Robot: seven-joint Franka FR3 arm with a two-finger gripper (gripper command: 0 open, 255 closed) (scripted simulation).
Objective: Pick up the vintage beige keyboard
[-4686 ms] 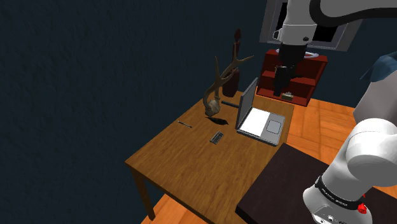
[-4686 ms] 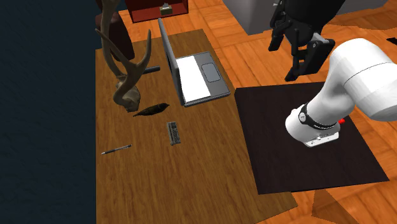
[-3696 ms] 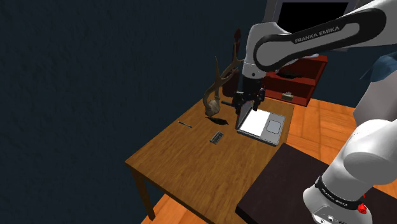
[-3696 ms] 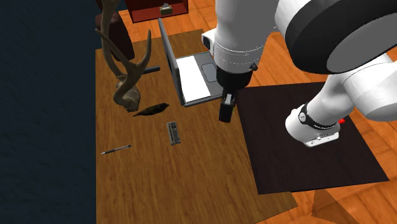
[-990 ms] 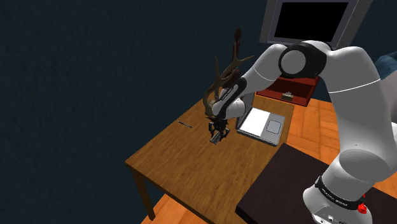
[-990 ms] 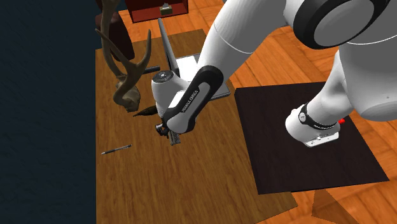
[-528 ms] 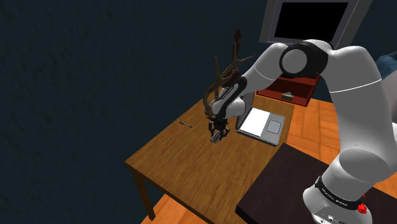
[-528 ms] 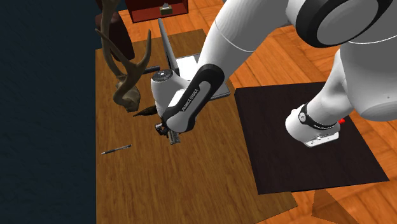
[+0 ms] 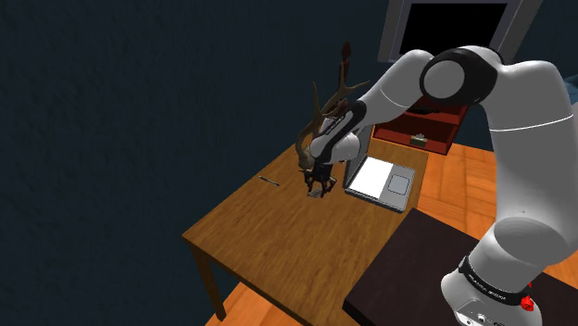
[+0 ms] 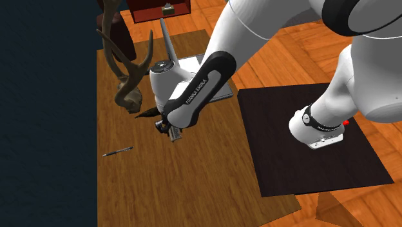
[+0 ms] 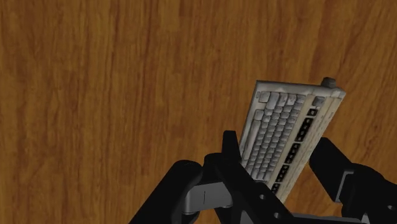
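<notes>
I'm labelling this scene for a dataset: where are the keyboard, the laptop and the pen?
keyboard [image 11: 280, 130], wrist view, on its field of keys.
laptop [image 9: 374, 176], shoulder view, on its white base panel.
pen [image 10: 118, 152], second exterior view, on the middle of its shaft.

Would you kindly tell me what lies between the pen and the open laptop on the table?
In the shoulder view, the gripper, shut on the beige keyboard, stands between the pen and the laptop.
</notes>
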